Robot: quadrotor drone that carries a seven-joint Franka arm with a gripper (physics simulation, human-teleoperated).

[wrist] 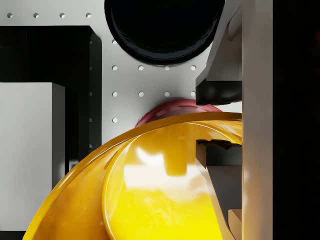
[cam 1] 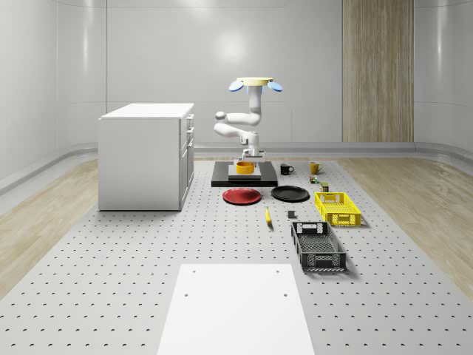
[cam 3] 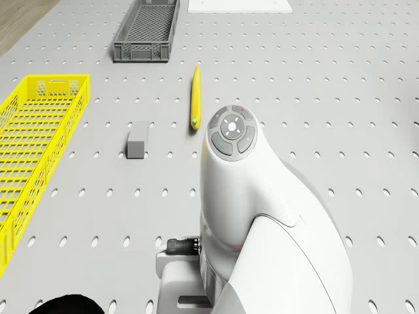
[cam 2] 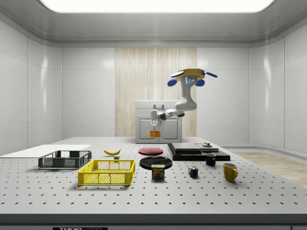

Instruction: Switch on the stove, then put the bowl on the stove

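The drone (cam 1: 255,83) hovers above the table by the stove (cam 1: 222,180), a black slab with a pale grey hotplate. Its arm reaches down, and the gripper (cam 1: 247,160) is shut on the rim of the orange-yellow bowl (cam 1: 245,168). In the side view the bowl (cam 2: 153,133) hangs in the air under the gripper (cam 2: 153,128), over the red plate (cam 2: 150,150) and beside the stove (cam 2: 196,152). The wrist view shows the bowl (wrist: 165,190) with one finger (wrist: 220,90) outside its rim and the other inside. Below it lie the red plate (wrist: 175,107) and the stove (wrist: 45,55).
A black plate (cam 1: 290,194) lies beside the red one. A white cabinet (cam 1: 148,155) stands at the whole-scene view's left. A yellow crate (cam 1: 337,208), grey crate (cam 1: 318,246), banana (cam 3: 196,97), small grey block (cam 3: 137,139) and two mugs (cam 2: 230,171) are spread about. A white sheet (cam 1: 236,310) lies at the front.
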